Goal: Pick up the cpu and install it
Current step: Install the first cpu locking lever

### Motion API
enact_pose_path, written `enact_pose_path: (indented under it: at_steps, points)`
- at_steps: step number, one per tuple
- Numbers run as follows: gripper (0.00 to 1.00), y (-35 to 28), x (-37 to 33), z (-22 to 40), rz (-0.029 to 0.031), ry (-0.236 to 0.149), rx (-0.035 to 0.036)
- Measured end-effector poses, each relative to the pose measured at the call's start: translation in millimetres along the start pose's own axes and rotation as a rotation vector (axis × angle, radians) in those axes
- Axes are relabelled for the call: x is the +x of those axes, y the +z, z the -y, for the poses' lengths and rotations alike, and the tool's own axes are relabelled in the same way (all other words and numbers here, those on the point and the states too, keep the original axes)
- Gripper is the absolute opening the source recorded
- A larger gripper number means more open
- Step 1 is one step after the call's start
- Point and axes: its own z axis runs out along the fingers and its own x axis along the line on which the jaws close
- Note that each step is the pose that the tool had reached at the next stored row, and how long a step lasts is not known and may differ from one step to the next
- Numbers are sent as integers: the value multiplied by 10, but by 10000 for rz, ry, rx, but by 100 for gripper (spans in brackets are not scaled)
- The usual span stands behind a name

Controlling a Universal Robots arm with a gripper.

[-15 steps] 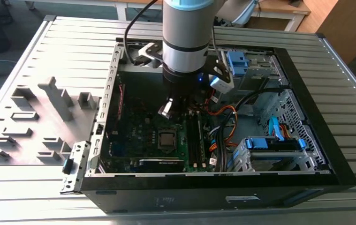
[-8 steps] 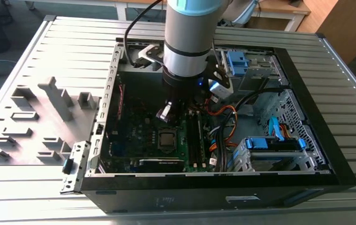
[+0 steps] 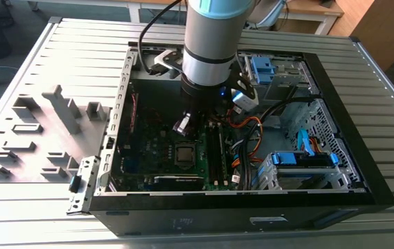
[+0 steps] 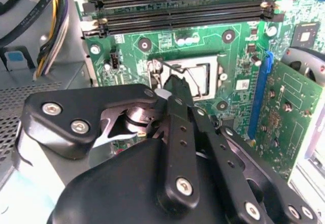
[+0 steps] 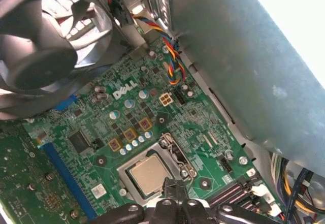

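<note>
The cpu point(image 5: 149, 176), a small square chip with a dull silver top, lies flat in the socket frame point(image 5: 175, 153) on the green motherboard point(image 5: 127, 117). In the exterior view the cpu point(image 3: 185, 153) shows in the middle of the board inside the open computer case point(image 3: 335, 155). My gripper point(image 3: 186, 127) hangs just above the board, a little behind the socket. Its black fingertips point(image 4: 175, 87) are drawn together over the socket's edge point(image 4: 203, 61) with nothing between them. In the first wrist view the gripper point(image 5: 174, 187) sits at the rim of the socket beside the chip.
Memory slots point(image 4: 183, 10) run beside the socket. A case fan point(image 5: 45, 46) and coloured wires point(image 5: 170, 56) stand close by. An expansion card point(image 4: 284, 112) rises on one side. Drive cages with blue clips point(image 3: 300, 158) and cables fill the exterior view's right of the case. Grey fixtures point(image 3: 51, 119) sit outside it.
</note>
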Motion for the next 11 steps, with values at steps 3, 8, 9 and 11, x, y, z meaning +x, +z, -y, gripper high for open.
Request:
enact_pose_path:
  at_steps: [3,8,9,11]
  points:
    - [11,5,-23,32,-1,1,0]
    - [11,53,-34,43,-66,4,47]
    - [11,66,-36,44,-90,5,64]
    - [11,86,-37,44,-135,9,95]
